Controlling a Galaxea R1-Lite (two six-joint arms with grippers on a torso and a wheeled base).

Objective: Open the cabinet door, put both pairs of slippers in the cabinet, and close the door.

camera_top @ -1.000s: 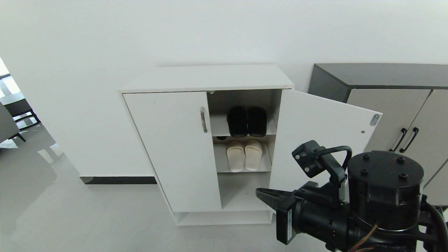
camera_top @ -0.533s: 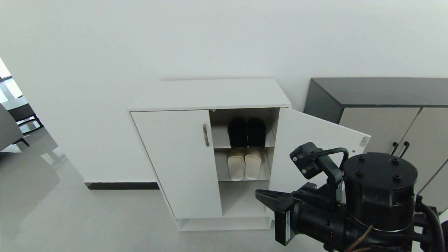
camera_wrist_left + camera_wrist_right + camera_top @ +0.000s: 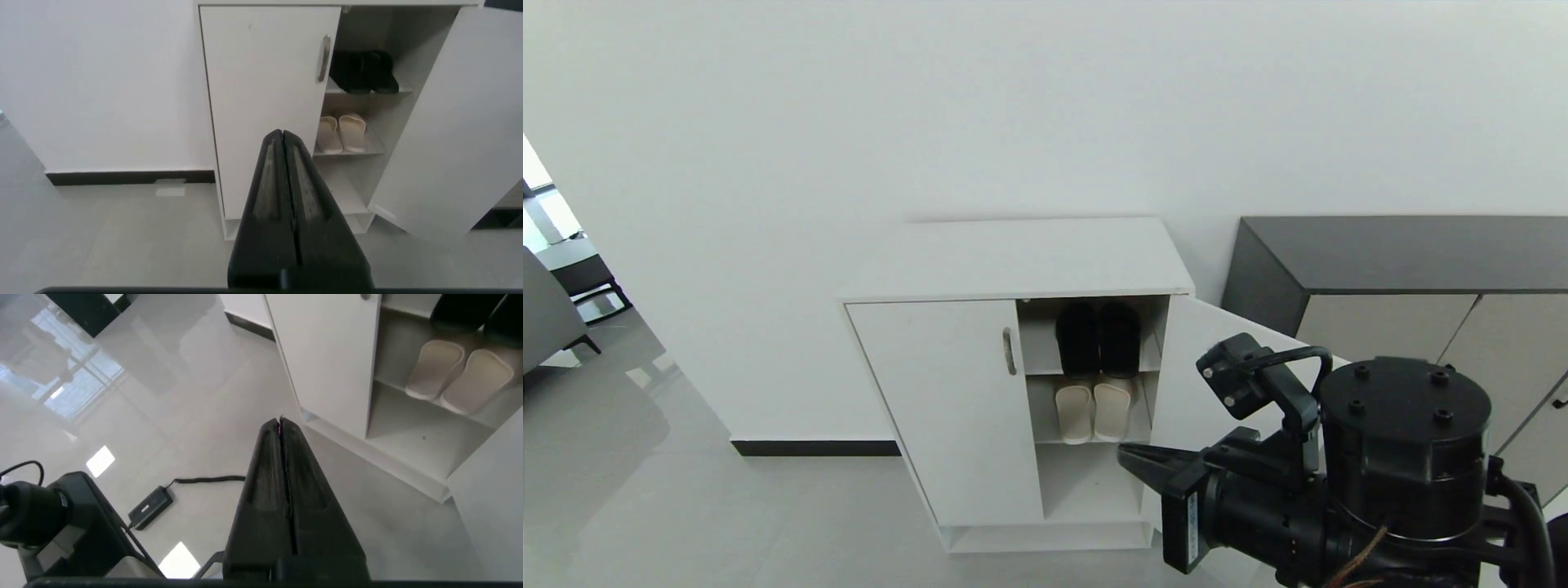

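Cream slippers (image 3: 1076, 412) front-to-back (door (image 3: 1184, 384) open)

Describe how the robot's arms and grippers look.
The right arm is matte black, with a fat round joint housing that has bolt heads on top. A small camera block sits on a bracket with a looping black cable. There is a white label strip on the wrist and orange-brown wires below. The right gripper tapers to a black point. The left gripper is a similar dark wedge.

One black slipper pair (image 3: 1078, 339), one cream slipper pair (image 3: 1074, 411) — two pairs in all. One white cabinet (image 3: 1029, 257) — one grey cabinet (image 3: 1405, 253).
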